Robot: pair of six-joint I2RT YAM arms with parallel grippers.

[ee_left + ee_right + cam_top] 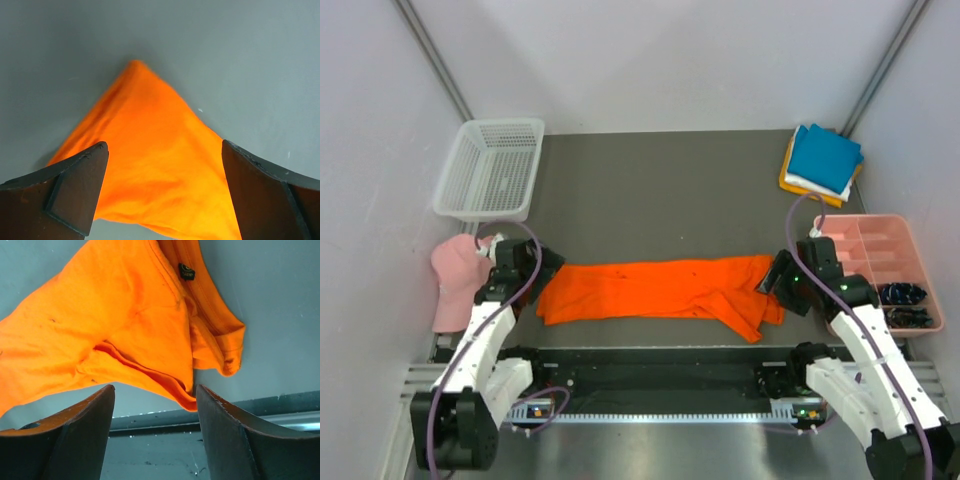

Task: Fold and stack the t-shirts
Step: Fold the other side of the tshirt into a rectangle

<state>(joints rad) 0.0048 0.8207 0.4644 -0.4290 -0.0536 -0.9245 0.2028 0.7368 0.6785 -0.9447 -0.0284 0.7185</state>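
Finds orange t-shirt [660,288] lying lengthwise from left gripper [542,270], spread wide and empty, across to right gripper [775,275], half-parted and empty; one end just ahead of each.

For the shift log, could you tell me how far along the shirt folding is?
Done: the folded stack, teal blue on top, sits at the far right corner. In hand: the orange t-shirt lies folded into a long strip between the left gripper and right gripper, both open. Left: fold it shorter and add it to the stack.
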